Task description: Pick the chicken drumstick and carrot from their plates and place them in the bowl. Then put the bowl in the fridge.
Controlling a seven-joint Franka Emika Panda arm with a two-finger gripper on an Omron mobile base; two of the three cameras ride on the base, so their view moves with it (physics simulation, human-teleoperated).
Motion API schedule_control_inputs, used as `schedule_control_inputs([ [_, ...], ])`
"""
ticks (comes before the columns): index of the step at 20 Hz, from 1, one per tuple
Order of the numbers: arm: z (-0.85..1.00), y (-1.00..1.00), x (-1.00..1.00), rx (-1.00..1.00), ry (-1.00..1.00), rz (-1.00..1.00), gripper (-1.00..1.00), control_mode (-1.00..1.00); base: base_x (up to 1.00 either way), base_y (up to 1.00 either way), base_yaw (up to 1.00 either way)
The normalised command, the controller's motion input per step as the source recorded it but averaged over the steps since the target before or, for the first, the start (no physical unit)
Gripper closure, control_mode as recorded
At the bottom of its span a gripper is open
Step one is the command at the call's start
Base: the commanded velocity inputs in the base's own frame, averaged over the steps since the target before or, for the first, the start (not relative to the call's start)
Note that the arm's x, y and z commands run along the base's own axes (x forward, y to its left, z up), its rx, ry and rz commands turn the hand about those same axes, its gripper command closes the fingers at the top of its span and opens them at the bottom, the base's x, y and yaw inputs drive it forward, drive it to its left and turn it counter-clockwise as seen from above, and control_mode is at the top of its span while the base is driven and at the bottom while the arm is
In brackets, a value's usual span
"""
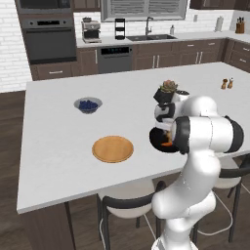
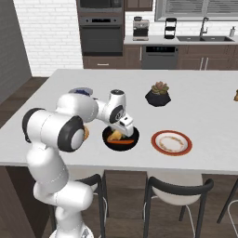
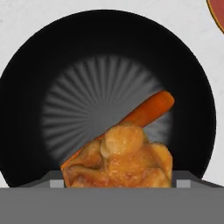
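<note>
Gripper [image 2: 122, 133]: I read the jaws as spread wide, hanging directly above the bowl. In the hand view the chicken drumstick sits between the two fingertips [image 3: 56, 183]; I cannot tell whether the pads touch it or whether it lies free.

Chicken drumstick [image 3: 122, 159]: inside the bowl, at the left side, resting on top of the carrot.

Carrot [image 3: 146, 111]: inside the bowl, lying slantwise across the floor, its thick end clear of the drumstick.

Bowl [image 2: 108, 141]: black, on the counter [image 1: 53, 146] near the front edge, between the two plates.

Wooden plate [image 1: 113, 149]: bare.

Red-rimmed plate [image 2: 171, 142]: bare, just beside the bowl.

Task status: I judge both foods delivered; the bowl transfer to the fridge is not yet done.

Risk 1: if the drumstick is touching a pad, lifting the hand may drag it up and tip it over the rim.

Risk 2: a rim grasp taken at the drumstick side may pinch the food instead of the wall, giving a weak hold.

Risk 3: the bowl is glossy and deep; I expect a one-sided grip to let it tilt, and the loose carrot and drumstick would slide to the low side.

Risk 4: the bowl sits near the counter edge; a nudge on approach could push it toward the stools [image 2: 179, 186].
</note>
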Motion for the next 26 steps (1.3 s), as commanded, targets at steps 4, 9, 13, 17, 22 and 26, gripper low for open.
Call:
schedule_control_inputs([
  [4, -0.05, -0.17, 0.47, 0.00, 0.00, 0.00, -1.00, -1.00, 0.00, 0.00, 0.00],
  [9, 0.00, -0.12, 0.07, 0.00, 0.00, 0.00, -1.00, -1.00, 0.00, 0.00, 0.00],
  [13, 0.03, 0.00, -0.25, 0.00, -0.03, 0.00, -1.00, -1.00, 0.00, 0.00, 0.00],
  [17, 0.39, 0.00, -0.72, 0.00, -0.04, -0.10, -1.00, -1.00, 0.00, 0.00, 0.00],
  [22, 0.25, -0.07, -0.90, 0.01, 0.00, -0.28, -1.00, -1.00, 0.00, 0.00, 0.00],
  [26, 0.00, -0.37, -0.51, 0.19, 0.00, -0.43, -1.00, -1.00, 0.00, 0.00, 0.00],
])
